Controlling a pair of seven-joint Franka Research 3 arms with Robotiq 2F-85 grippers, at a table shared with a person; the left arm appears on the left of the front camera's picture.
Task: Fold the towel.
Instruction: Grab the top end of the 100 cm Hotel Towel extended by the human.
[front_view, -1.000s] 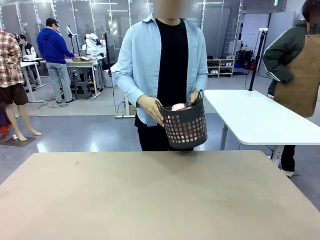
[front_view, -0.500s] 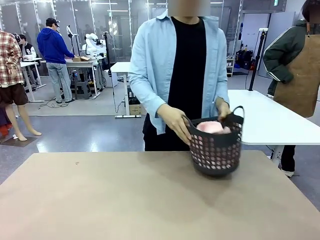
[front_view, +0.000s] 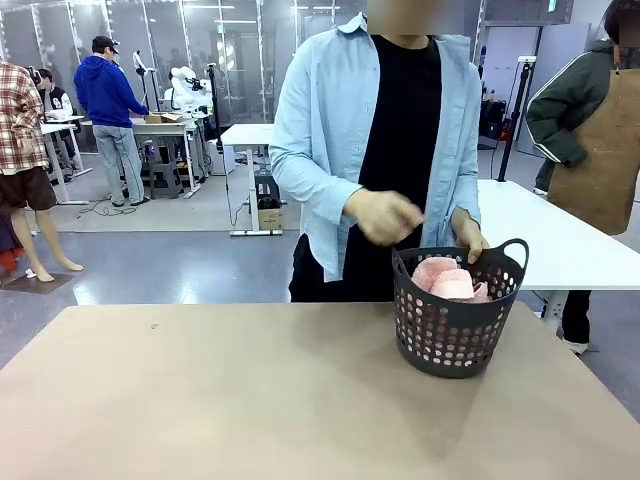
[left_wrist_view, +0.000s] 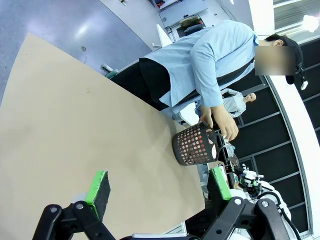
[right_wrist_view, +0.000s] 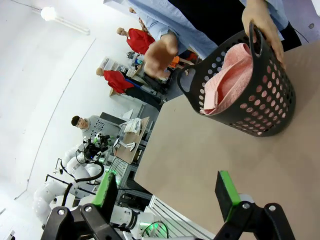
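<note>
Now the dark grey perforated plastic basket (front_view: 455, 325) stands on the beige desk (front_view: 200, 400), far right, no longer carried. The salmon-pink terry towel (front_view: 445, 278) lies bunched inside. One person's hand (front_view: 470, 240) grips its rim; the person's other hand (front_view: 385, 215) has lifted off. The robot's left hand (left_wrist_view: 159, 184) and right hand (right_wrist_view: 167, 192) are spread, empty.

The towel (front_view: 443, 277) is light salmon-pink terry, bunched into soft rolls and folds rather than spread flat. It sits inside a dark perforated basket (front_view: 455, 340), its top humps about level with the rim and pink showing through the holes. It lies close ahead of the right gripper (right_wrist_view: 166, 192), off to one side, and farther ahead of the left gripper (left_wrist_view: 159, 185).
</note>
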